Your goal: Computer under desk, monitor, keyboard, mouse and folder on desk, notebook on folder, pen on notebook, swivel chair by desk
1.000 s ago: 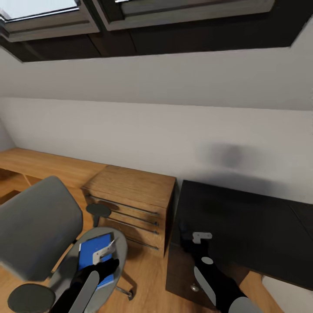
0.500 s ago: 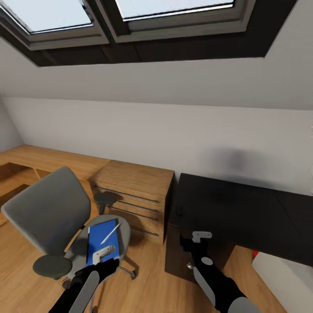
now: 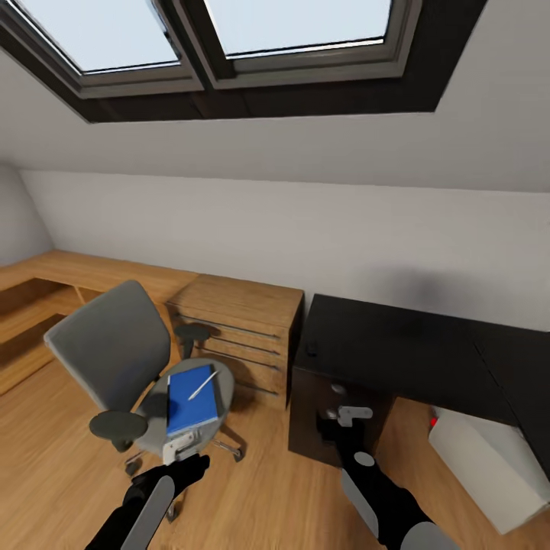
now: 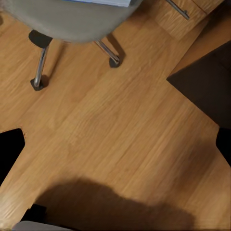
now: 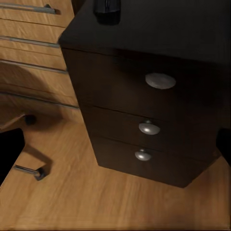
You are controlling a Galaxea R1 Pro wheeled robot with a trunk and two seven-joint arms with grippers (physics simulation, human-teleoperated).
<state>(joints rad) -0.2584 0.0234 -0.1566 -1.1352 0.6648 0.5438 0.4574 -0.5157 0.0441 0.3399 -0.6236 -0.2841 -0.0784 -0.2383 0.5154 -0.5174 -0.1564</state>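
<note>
The grey swivel chair [image 3: 111, 347] stands on the wooden floor, left of the black desk [image 3: 397, 344]. A bright blue folder [image 3: 189, 401] lies on its seat, with the thin white pen [image 3: 202, 386] on top. A small black mouse [image 3: 311, 349] sits near the desk's left edge, above the drawer unit [image 5: 144, 120]; the right wrist view catches the mouse [image 5: 107, 9] too. My left gripper [image 3: 183, 445] hangs open just in front of the chair seat [image 4: 72, 19]. My right gripper [image 3: 347, 416] is open, facing the drawers. Monitor, keyboard and notebook are out of view.
A light wooden drawer cabinet [image 3: 241, 328] stands between chair and desk, with a wooden bench [image 3: 69, 271] along the wall to its left. A white box [image 3: 489, 454] sits on the floor under the desk. Skylights [image 3: 229, 30] slope overhead.
The whole picture has shifted: the camera has pulled back, so chair, cabinet and desk look smaller and farther. Both grippers hold the same pose.
</note>
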